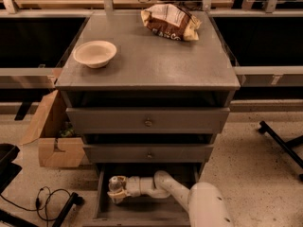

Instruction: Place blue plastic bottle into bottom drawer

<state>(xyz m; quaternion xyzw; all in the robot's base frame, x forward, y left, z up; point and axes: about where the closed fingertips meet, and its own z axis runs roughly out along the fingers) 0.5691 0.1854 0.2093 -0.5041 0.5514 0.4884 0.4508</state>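
The bottom drawer (142,212) is pulled open under the two shut upper drawers. My white arm reaches down into it from the lower right. My gripper (116,193) is at the drawer's left side, just above its grey floor. It is opening around the blue plastic bottle (113,183), which stands upright between the fingers with its white cap on top. The bottle's lower part is hidden by the fingers.
On the cabinet top (151,65) are a beige bowl (94,53) at the left and a brown snack bag (170,21) at the back. An open cardboard box (52,136) and cables (47,197) lie on the floor to the left. Black chair legs (281,143) show at the right.
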